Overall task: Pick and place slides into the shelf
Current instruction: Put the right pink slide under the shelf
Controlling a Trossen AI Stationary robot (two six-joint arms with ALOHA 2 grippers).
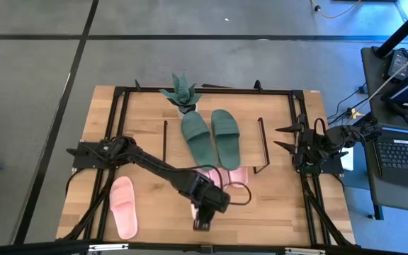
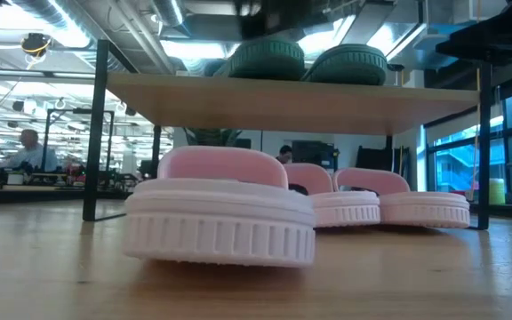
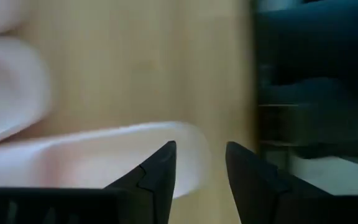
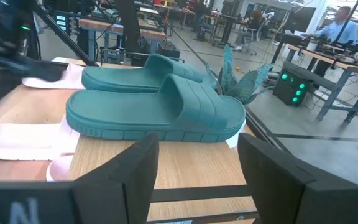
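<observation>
The shelf (image 1: 211,106) stood in the middle of the table (image 1: 147,205), and I placed everything else by it. On its wooden top board lay the dark green pair (image 1: 211,138), side by side, toes pointing toward the small potted plant (image 1: 181,92) at the shelf's far edge. Under the board, seen from table height, two pink slides (image 2: 376,203) sat next to each other between the black wire legs.

Just in front of the shelf, on the near side, a third pink slide (image 2: 220,213) lay flat on the table, outside the frame. The left gripper (image 1: 202,223) hung over it there, at the slide's end; in its wrist view the fingers (image 3: 160,177) stood a little apart with the pale sole beneath them, not closed on it.

A fourth pink slide (image 1: 124,207) lay alone on the table well off to the shelf's left side, near the front edge.

The right gripper (image 1: 289,138) waited beside the shelf's right end, jaws wide and empty, facing the green pair.
</observation>
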